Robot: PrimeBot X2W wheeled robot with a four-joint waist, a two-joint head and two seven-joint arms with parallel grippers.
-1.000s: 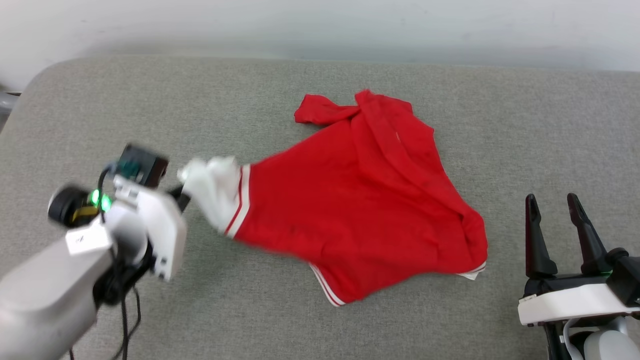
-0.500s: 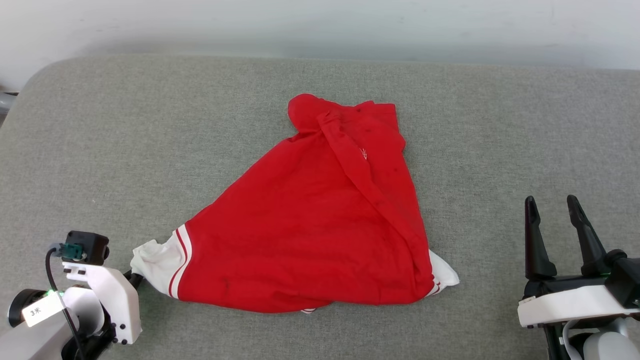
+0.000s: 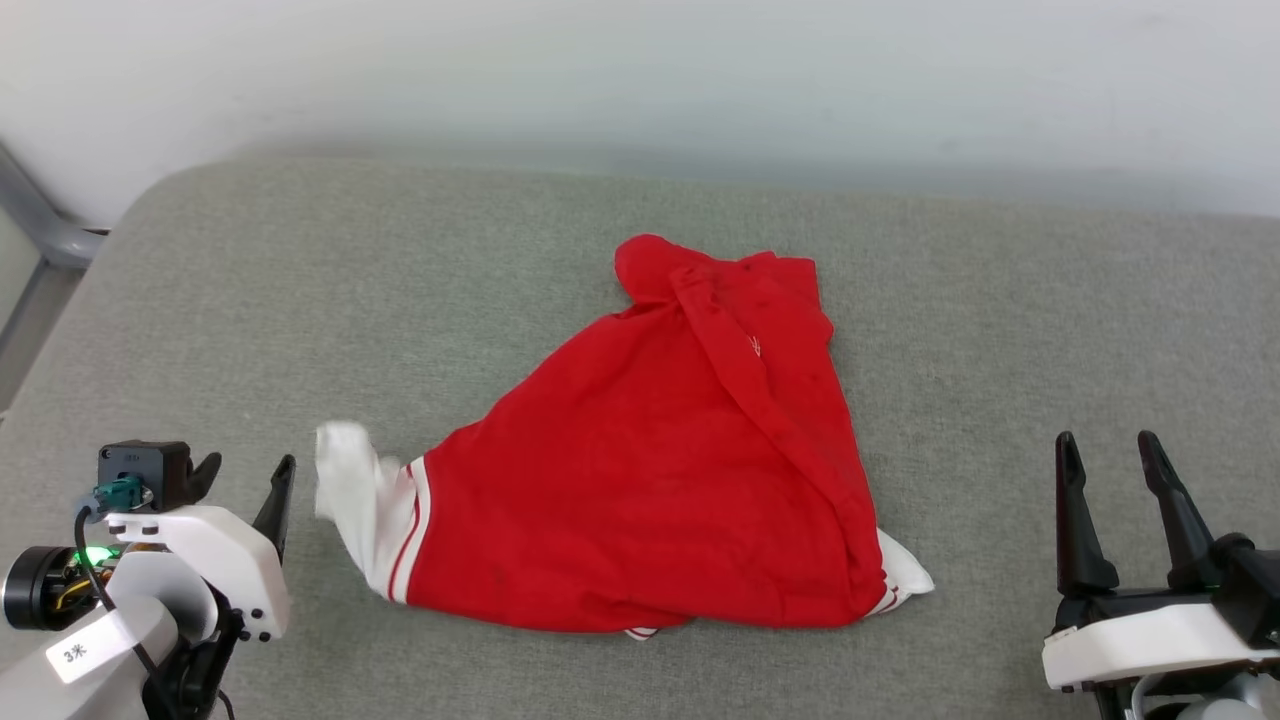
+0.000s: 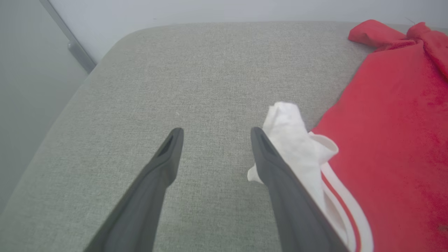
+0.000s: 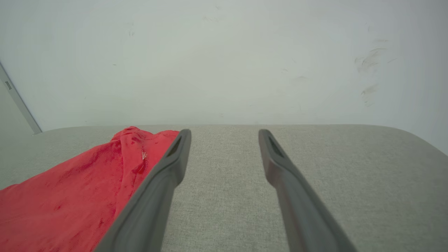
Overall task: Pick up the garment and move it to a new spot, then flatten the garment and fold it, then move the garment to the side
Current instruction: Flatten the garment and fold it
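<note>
The left gripper (image 3: 247, 466) stands released: its two dark, tapered fingers are spread apart and you see only grey weave between them in the left wrist view (image 4: 217, 131). The right gripper (image 3: 1106, 442) is likewise open and holds nothing.

Locate the garment (image 3: 650, 480) at the middle of the padded surface (image 3: 300, 300), between the two grippers. It lies as a rough triangle of soft red knit, wide at the near edge and narrowing to a bunched, rolled peak at the far end. A thick fold runs down its right half. The padded surface is a flat grey woven textile with rounded corners.

Check the white sleeve (image 3: 350, 490) at the garment's left corner. It is crumpled and stands up slightly, with a red-and-white striped band where it meets the red body. A second white corner (image 3: 900, 575) pokes out at the lower right.

Compare the views:
- The head view shows a narrow strip of grey between the left gripper and the white sleeve (just beside, not touching).
- The left wrist view puts one finger in front of that sleeve, so contact cannot be judged there.
- The right wrist view shows the pale, scuffed wall (image 5: 224, 52) and the garment's red peak left of its fingers.
- The head view shows a metal bar (image 3: 40, 240) beyond the left corner.
</note>
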